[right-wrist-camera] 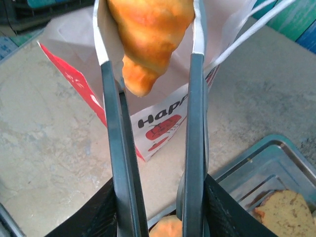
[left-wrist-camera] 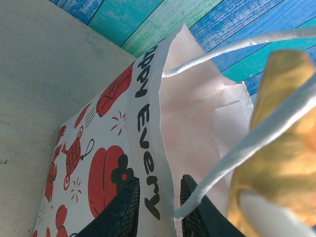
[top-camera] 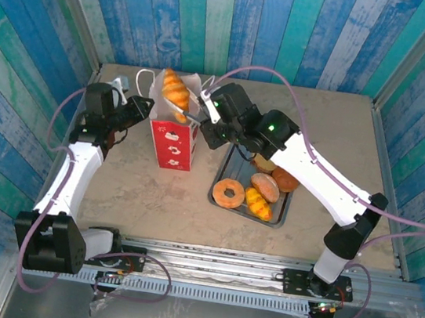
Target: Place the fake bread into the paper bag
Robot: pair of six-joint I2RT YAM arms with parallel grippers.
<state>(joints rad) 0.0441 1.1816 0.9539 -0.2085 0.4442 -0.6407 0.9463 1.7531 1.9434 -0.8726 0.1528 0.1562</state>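
Observation:
The paper bag (top-camera: 172,141) stands upright left of centre, its front red with white prints and its sides white with red prints. My left gripper (top-camera: 147,108) is at its left upper rim. In the left wrist view its fingers (left-wrist-camera: 157,207) are part open around the bag's printed wall (left-wrist-camera: 113,148), one finger outside and one inside beside a cord handle (left-wrist-camera: 256,138). My right gripper (right-wrist-camera: 158,207) is shut on metal tongs (right-wrist-camera: 192,123). The tong tips hold a croissant (right-wrist-camera: 148,29) of fake bread just above the bag's open mouth (top-camera: 176,88). More fake bread lies on the tray: a ring donut (top-camera: 229,192), a yellow twisted roll (top-camera: 258,203) and round buns (top-camera: 265,186).
The grey metal tray (top-camera: 232,158) sits right of the bag, under my right arm. Blue and green plank walls close in the table on three sides. Bare tabletop lies in front of the bag and at the far right.

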